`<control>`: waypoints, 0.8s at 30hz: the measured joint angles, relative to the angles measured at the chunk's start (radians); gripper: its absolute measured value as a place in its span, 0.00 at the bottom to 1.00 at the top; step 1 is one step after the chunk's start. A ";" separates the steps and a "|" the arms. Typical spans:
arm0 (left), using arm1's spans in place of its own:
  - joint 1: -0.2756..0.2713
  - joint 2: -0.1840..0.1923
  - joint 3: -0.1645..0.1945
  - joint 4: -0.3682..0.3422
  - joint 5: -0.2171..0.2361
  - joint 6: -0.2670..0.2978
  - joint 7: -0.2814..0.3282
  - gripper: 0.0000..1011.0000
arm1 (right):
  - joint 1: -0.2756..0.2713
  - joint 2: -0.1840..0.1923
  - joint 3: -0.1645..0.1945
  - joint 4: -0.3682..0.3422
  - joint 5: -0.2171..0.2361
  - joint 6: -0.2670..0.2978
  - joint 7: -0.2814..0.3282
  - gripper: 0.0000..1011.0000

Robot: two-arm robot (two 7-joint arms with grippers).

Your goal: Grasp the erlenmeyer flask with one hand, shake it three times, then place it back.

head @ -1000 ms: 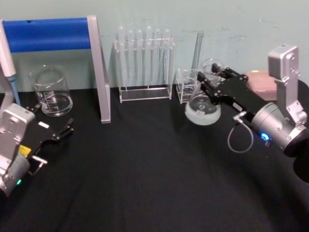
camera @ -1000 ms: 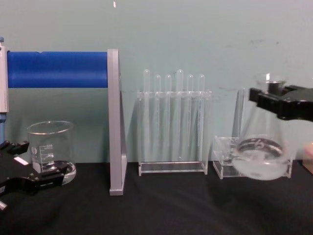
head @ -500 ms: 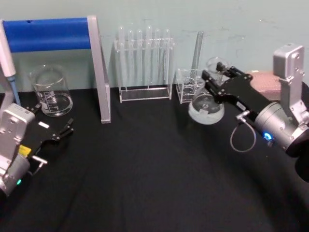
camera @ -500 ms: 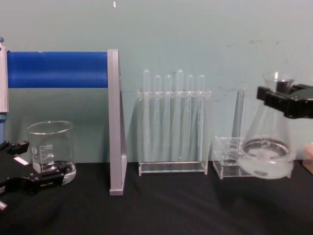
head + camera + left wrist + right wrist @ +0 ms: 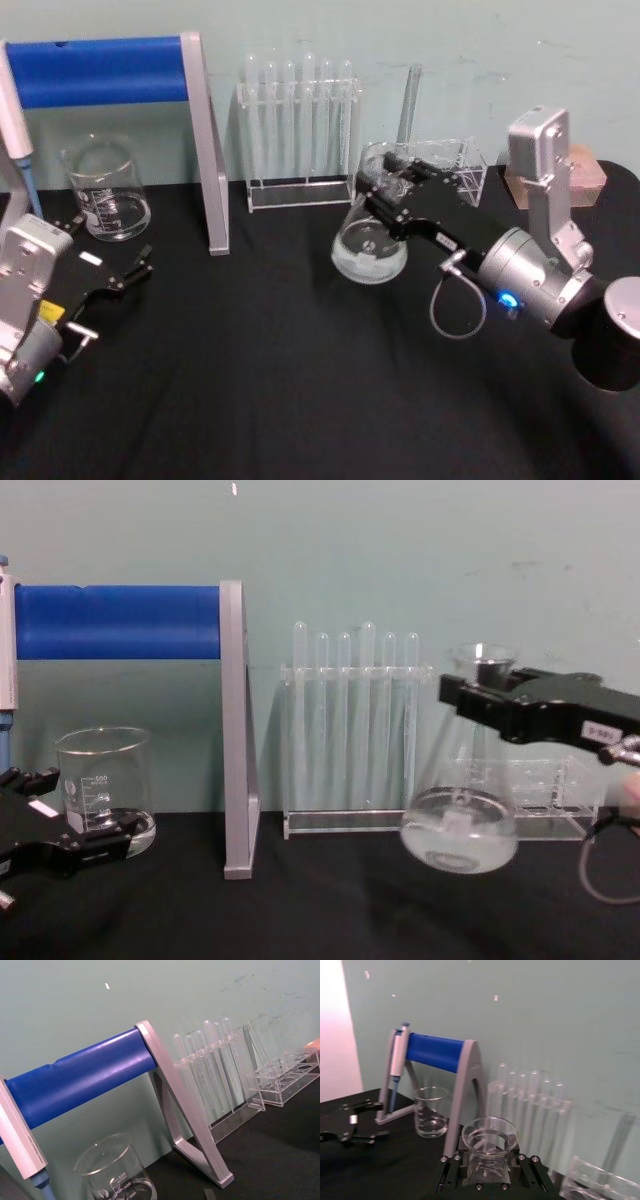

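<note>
The erlenmeyer flask (image 5: 370, 248) is a clear cone with a little liquid in its wide base. It hangs tilted above the black table, in front of the test tube rack's right end. My right gripper (image 5: 384, 186) is shut on its neck just under the flared rim. From the chest, the flask (image 5: 458, 826) swings base-left under the black right gripper (image 5: 481, 694). The right wrist view looks down on the flask rim (image 5: 490, 1137) between the fingers (image 5: 454, 1169). My left gripper (image 5: 108, 252) rests open at the table's left, near the beaker.
A glass beaker (image 5: 105, 190) stands at the back left beside a pipette stand with a blue bar (image 5: 100, 70). The test tube rack (image 5: 300, 130) and a low clear rack (image 5: 450, 160) line the back wall. A pink plastic box sits far right.
My right gripper has swung left with the flask, from in front of the low clear rack to the test tube rack's right end, and the flask now tilts. The left arm has not moved.
</note>
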 joint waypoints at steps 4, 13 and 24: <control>0.000 0.000 0.000 0.000 0.000 0.000 0.000 0.99 | 0.003 -0.003 -0.016 0.001 0.006 0.000 0.009 0.45; 0.000 0.000 0.000 0.000 0.000 0.000 0.000 0.99 | 0.006 -0.007 -0.043 0.025 0.012 -0.001 0.014 0.45; 0.000 0.000 0.000 0.000 0.000 0.000 0.000 0.99 | 0.006 -0.011 -0.065 0.065 0.014 -0.005 0.022 0.45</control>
